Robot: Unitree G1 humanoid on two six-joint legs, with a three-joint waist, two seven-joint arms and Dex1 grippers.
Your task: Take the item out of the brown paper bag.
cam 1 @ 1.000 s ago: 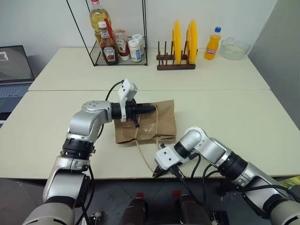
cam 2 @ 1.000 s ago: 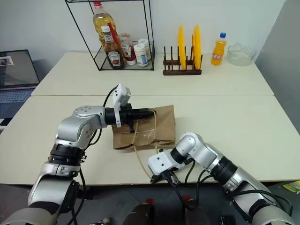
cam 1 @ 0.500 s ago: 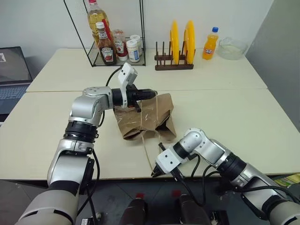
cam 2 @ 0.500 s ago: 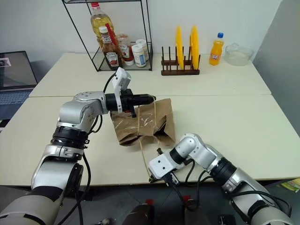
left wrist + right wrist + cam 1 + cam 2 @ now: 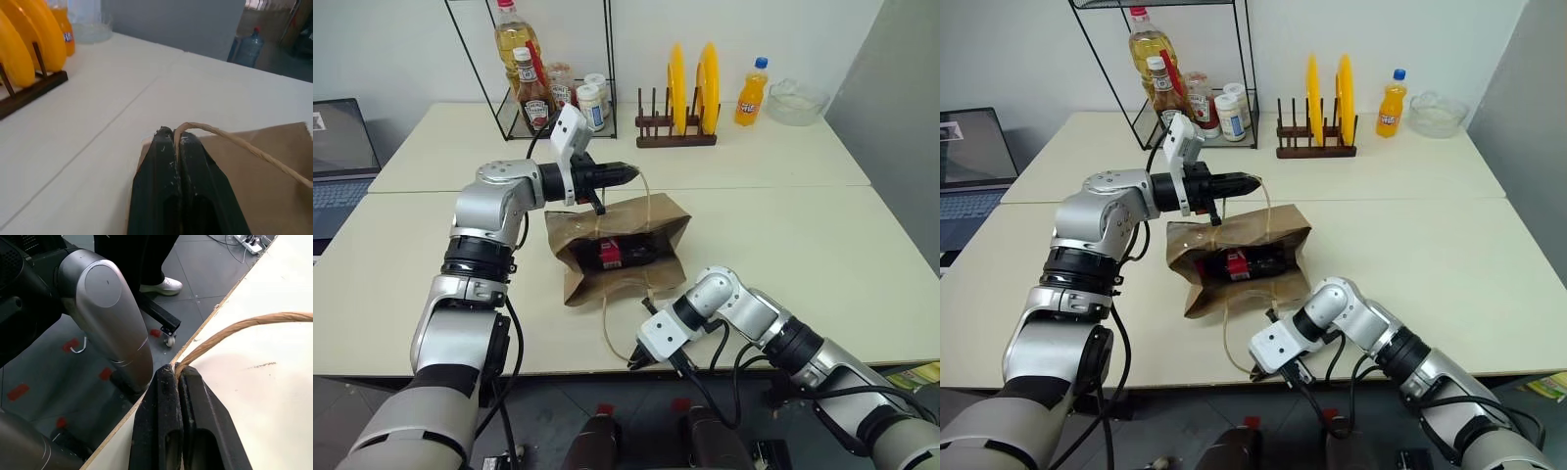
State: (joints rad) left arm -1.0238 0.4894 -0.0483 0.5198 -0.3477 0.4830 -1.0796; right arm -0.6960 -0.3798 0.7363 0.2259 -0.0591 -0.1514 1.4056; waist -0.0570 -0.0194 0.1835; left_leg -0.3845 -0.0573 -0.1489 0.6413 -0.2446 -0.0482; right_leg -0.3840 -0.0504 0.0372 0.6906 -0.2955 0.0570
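The brown paper bag (image 5: 617, 245) lies on the table with its mouth pulled open toward me. Inside it shows the item (image 5: 610, 252), red and dark with a white label patch. My left gripper (image 5: 632, 173) is raised above the bag's far edge, shut on one cord handle (image 5: 234, 142) that loops down to the bag. My right gripper (image 5: 634, 362) sits at the table's near edge, shut on the other cord handle (image 5: 234, 328), which trails from the bag across the table.
A wire rack (image 5: 553, 69) with sauce bottles and jars stands at the back left. Beside it is a wooden rack with yellow plates (image 5: 690, 83), then an orange drink bottle (image 5: 751, 91) and a glass bowl (image 5: 797, 100). A laptop (image 5: 337, 147) sits far left.
My left gripper has risen and moved forward with its cord handle, lifting the bag's upper side. The bag's mouth has opened and the item now shows inside. The right gripper has stayed put.
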